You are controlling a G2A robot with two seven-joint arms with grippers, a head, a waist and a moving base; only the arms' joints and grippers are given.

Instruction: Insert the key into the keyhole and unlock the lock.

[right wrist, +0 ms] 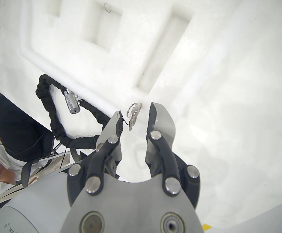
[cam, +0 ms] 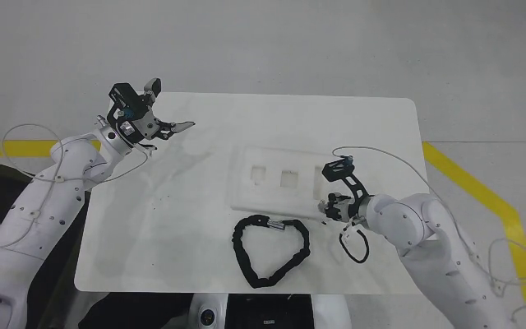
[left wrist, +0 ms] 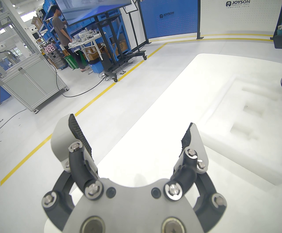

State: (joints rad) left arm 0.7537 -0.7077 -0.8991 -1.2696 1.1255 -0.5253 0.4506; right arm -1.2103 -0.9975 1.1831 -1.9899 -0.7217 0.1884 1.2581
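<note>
A black chain lock (cam: pixel 271 249) lies looped on the white table near its front edge, its chrome cylinder (right wrist: pixel 72 103) facing outward with the keyhole showing. A small silver key (right wrist: pixel 133 116) on a ring rests against the front edge of the white foam tray (cam: pixel 283 181). My right gripper (right wrist: pixel 135 114) is open, low over the table, with the key between its fingertips but not clamped. My left gripper (left wrist: pixel 130 132) hangs open and empty above the table's far left corner (cam: pixel 177 127).
The foam tray (right wrist: pixel 132 44) has several rectangular recesses; a small wire ring (right wrist: pixel 108 6) lies in one. A black cable loop (cam: pixel 355 245) hangs by the right wrist. Bare tabletop lies between the left gripper and the tray.
</note>
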